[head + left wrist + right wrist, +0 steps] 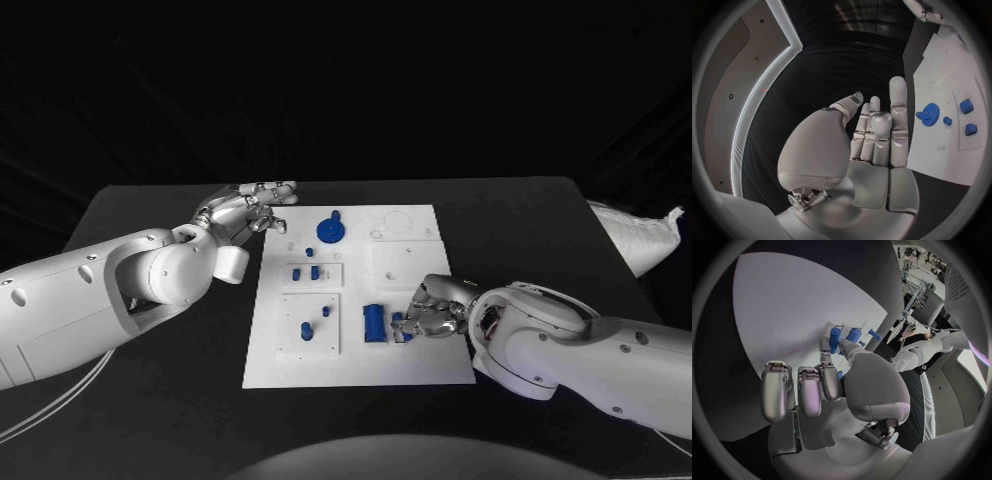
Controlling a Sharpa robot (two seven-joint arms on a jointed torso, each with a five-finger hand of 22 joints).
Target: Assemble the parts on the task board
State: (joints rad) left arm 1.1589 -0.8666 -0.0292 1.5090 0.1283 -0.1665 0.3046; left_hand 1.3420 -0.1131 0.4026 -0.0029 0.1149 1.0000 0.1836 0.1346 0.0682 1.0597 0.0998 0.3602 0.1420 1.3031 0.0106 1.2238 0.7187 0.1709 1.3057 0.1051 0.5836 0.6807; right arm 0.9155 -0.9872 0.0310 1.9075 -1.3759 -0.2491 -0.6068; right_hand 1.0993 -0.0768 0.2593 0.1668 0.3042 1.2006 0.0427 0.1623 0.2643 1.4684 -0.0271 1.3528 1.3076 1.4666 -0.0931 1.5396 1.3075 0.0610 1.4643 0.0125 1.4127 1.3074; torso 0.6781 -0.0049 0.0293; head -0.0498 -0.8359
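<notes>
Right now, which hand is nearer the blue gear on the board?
Left. The left hand hovers just off the board's edge beside the blue gear; the right hand is down by the blue cylinders.

The task board (361,360) lies mid-frame on the table (548,215). A gear (332,232) sits at its upper left. A cylinder (375,322) lies at lower centre, beside the right hand (433,310).

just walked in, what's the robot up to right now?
It is assembling blue parts on the white task board. The right hand is down on the board's near right side, fingers at the blue cylinders. The left hand hovers open off the board's far left corner, near the blue gear.
</notes>
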